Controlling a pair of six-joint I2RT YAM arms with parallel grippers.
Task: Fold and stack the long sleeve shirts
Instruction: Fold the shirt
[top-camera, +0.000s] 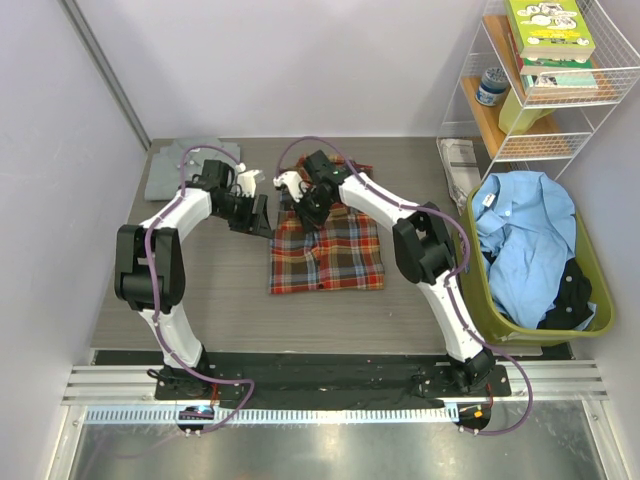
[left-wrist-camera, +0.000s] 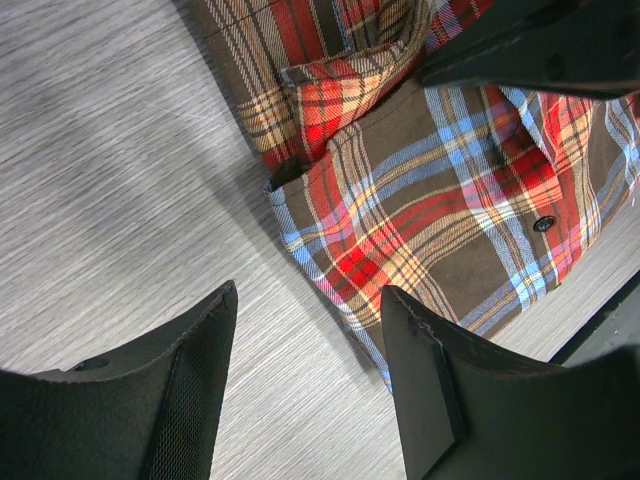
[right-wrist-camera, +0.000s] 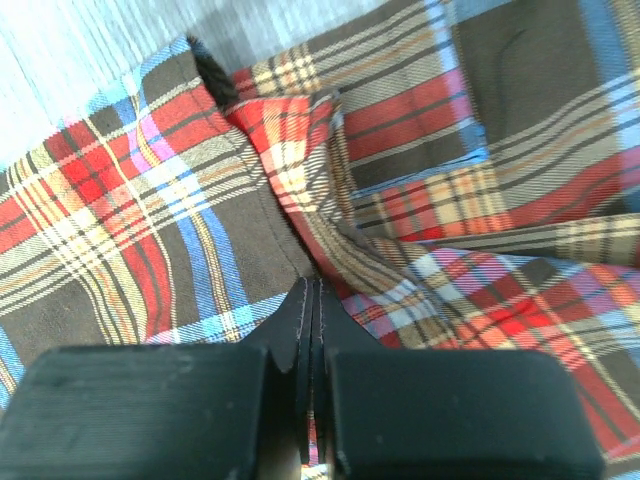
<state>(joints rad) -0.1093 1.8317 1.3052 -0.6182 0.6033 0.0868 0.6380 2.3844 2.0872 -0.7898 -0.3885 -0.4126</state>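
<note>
Right gripper (right-wrist-camera: 310, 287) pinches the partly folded red, brown and blue plaid shirt (right-wrist-camera: 150, 230); left gripper (left-wrist-camera: 310, 295) gapes wide beside it.

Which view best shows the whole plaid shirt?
Top external: the plaid shirt shows nearly whole, only its top under the right arm. Left wrist catches one buttoned corner; right wrist, only a creased close-up patch.

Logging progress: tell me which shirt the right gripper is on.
The plaid shirt, mid-table; the grey one lies far left, the blue one in the basket.

Matt woven plaid shirt (top-camera: 330, 255) (perhaps flannel)
</note>
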